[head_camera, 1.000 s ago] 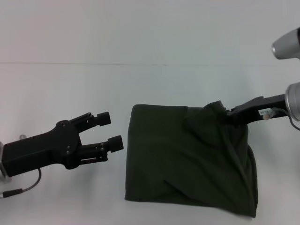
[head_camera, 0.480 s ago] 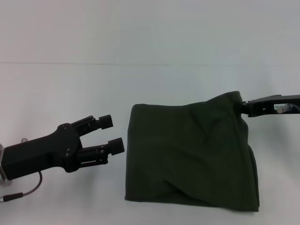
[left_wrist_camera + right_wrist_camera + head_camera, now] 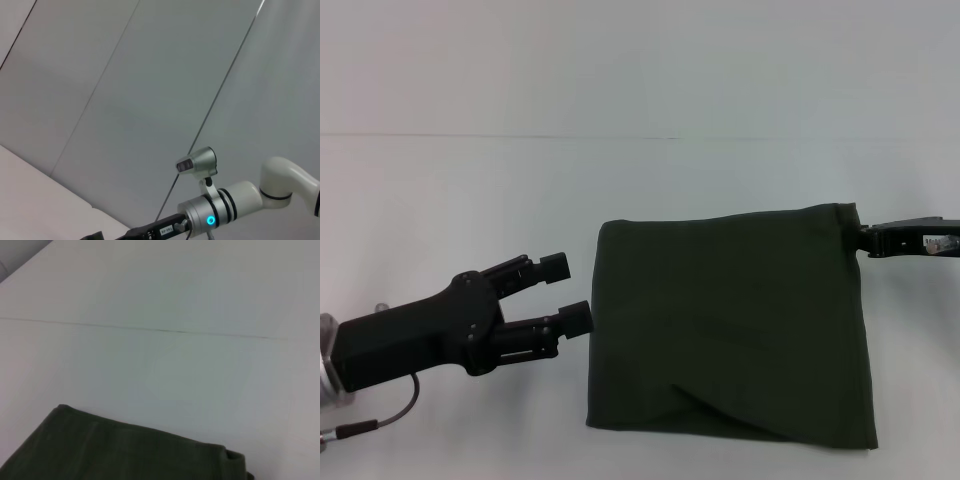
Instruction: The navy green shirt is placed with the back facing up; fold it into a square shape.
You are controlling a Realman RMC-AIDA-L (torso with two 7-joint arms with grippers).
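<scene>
- The shirt (image 3: pixel 730 325) lies folded, roughly square, on the white bench (image 3: pixel 470 200), right of centre.
- Right gripper (image 3: pixel 865 240) pinches its far right corner.
- Left gripper (image 3: pixel 570 292) hovers open beside its left edge.

right end effector (image 3: pixel 861 238): fingertips seemingly hidden behind navy green shirt (image 3: pixel 730 320) corner | arm cut off

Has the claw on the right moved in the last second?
Yes. The right gripper has pulled outward toward the robot's right and slightly nearer, away from the table seam, dragging the shirt corner flat.
</scene>
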